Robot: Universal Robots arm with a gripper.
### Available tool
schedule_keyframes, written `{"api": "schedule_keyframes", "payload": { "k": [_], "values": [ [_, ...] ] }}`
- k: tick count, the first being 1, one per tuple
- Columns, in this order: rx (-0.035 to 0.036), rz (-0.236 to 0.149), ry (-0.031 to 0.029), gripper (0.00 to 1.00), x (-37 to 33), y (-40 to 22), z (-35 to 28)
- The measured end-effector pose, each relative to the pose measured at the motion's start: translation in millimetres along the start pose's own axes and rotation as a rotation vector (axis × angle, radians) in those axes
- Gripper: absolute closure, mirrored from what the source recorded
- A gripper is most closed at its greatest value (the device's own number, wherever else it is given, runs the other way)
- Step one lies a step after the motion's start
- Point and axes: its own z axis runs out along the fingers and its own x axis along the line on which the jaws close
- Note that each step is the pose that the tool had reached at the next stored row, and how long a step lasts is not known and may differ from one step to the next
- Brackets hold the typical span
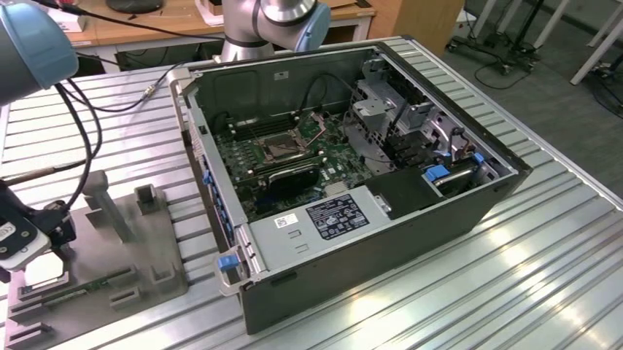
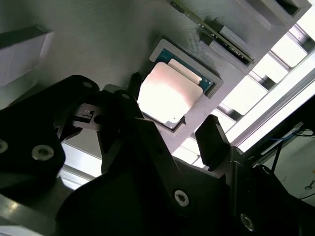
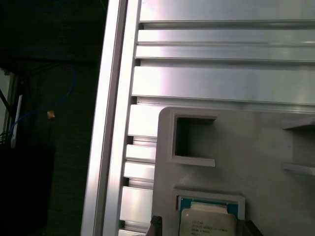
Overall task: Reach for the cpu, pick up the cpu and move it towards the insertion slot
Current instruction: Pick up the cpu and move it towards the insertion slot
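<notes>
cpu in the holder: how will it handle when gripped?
Likely stiff: the cpu looks like a thin flat plate. Probably slippery, its face is shiny. It sits flat in the holder recess, so it shouldn't roll or tip.

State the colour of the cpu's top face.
Silvery white, bordered by a teal-green edge; the cpu shows best in the second wrist view.

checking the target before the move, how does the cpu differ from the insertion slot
Colour: the cpu is silvery-white, the insertion slot dark with a shiny metal frame. Place: the cpu lies in the grey holder, the insertion slot sits on the motherboard inside the open computer case. The open pincer is at the cpu, far from the insertion slot. Both are square and lie flat.
</notes>
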Motion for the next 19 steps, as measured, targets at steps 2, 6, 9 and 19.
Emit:
{"api": "schedule_keyframes", "payload": {
  "k": [2, 6, 9, 19],
  "values": [
    [0.0002, 0.002, 0.0001, 0.29, 0.0, -0.3, 1.9],
    [0.0007, 0.004, 0.0, 0.29, -0.4, -0.5, 3.8],
    [0.0013, 0.007, -0.0001, 0.29, -1.0, -0.6, 4.7],
    [0.0023, 0.028, -0.0005, 0.29, -1.4, -1.0, 10.5]
  ]
}}
